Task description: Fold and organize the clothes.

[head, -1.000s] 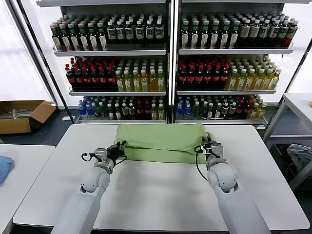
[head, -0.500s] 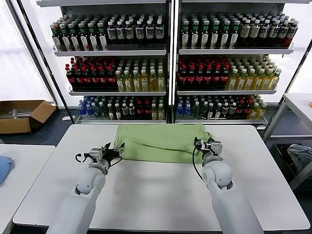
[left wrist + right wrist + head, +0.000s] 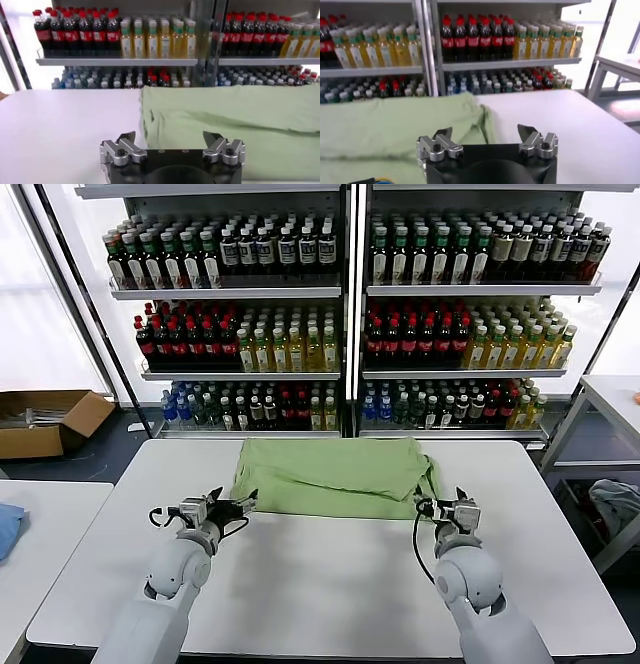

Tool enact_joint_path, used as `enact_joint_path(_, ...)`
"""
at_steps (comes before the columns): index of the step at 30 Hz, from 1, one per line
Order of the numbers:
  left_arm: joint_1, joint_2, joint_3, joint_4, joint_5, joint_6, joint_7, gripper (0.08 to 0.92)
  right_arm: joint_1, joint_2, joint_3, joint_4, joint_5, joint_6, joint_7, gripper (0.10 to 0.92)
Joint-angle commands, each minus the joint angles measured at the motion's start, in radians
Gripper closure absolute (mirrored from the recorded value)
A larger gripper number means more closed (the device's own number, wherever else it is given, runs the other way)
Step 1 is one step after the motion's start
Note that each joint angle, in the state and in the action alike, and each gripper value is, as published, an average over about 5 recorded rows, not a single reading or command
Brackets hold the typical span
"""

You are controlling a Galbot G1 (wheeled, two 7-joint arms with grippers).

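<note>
The light green polo shirt [image 3: 330, 476] lies folded into a wide band at the far middle of the white table [image 3: 330, 584]. Its collar, buttons and chest print are hidden. My left gripper [image 3: 236, 505] is open and empty, just off the shirt's near left corner. My right gripper [image 3: 447, 505] is open and empty, just off the shirt's near right corner. In the left wrist view the shirt [image 3: 235, 125] lies right behind the open gripper [image 3: 172, 142]. In the right wrist view the shirt [image 3: 395, 130] fills the left side behind the open gripper [image 3: 485, 135].
Shelves of bottles [image 3: 340, 324] stand behind the table. A cardboard box [image 3: 45, 422] sits on the floor at the left. A blue cloth [image 3: 8, 529] lies on a side table at the left. A grey-white bundle [image 3: 615, 502] sits at the right.
Both grippers have let go of the shirt's near edge and drawn back toward me and outward. The shirt has settled flat in its folded band.
</note>
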Motion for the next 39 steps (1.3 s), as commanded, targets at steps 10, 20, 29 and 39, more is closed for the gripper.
enact_joint_path(10,0.006,0.009,0.002,0.042,0.011,0.012,0.0,0.177,-0.027,-0.001,0.013,-0.073,-0.001,0.001,-0.004,0.203)
enact_joint_path(20,-0.011,0.013,0.01,0.112,0.028,0.004,0.009,0.185,-0.014,0.032,0.002,-0.126,-0.025,0.003,-0.041,0.344)
enact_joint_path(29,0.009,0.02,0.018,0.118,0.039,0.005,0.022,0.415,-0.03,0.035,-0.003,-0.123,-0.041,0.003,-0.069,0.604)
enact_joint_path(39,0.037,0.031,0.019,0.083,0.05,-0.005,0.036,0.71,-0.056,0.021,0.006,-0.086,-0.038,0.009,-0.096,0.883)
